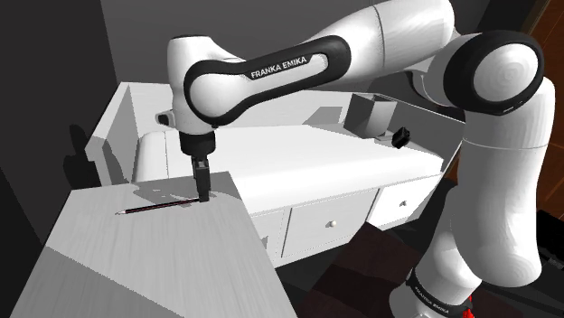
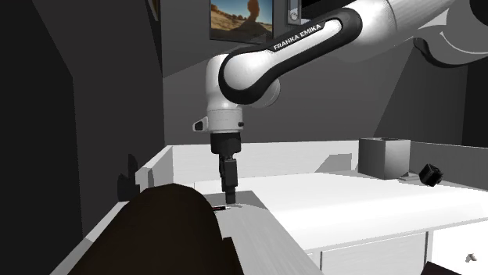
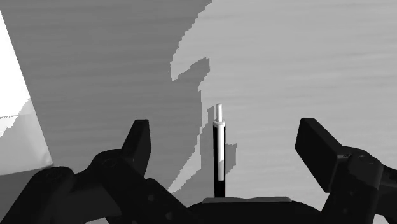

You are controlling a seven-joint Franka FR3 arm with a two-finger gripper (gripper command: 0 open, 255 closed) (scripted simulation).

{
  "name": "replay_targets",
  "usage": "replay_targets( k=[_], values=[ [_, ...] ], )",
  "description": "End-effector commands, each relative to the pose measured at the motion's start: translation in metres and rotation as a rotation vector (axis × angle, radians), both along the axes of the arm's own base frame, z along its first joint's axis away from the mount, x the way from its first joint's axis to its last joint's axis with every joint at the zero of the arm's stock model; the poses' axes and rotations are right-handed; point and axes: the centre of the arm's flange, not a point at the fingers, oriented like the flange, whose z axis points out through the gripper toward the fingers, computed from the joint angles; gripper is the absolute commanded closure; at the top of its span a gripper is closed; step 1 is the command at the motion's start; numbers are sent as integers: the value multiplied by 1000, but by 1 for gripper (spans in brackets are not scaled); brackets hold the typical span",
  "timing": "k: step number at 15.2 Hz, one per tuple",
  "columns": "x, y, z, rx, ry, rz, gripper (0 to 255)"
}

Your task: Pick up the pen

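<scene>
Jaws wide open, the gripper straddles one end of the pen, which lies flat on the table running toward 9 o'clock in the shoulder view; closing so far off-centre may let it swing or slip.

Most of the pen behind a dark rounded mass.
</scene>
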Motion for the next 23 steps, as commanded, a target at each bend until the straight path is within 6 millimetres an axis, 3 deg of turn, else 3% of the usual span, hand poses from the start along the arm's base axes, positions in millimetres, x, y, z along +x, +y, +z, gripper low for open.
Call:
replay_targets(
  k=[1,4,5,14,23],
  values=[
    [-1,1,-12,0,0,1,0],
    [-1,1,-20,0,0,1,0],
    [-1,1,-19,0,0,1,255],
    [-1,1,-20,0,0,1,255],
    [-1,1,28,0,0,1,255]
  ],
)
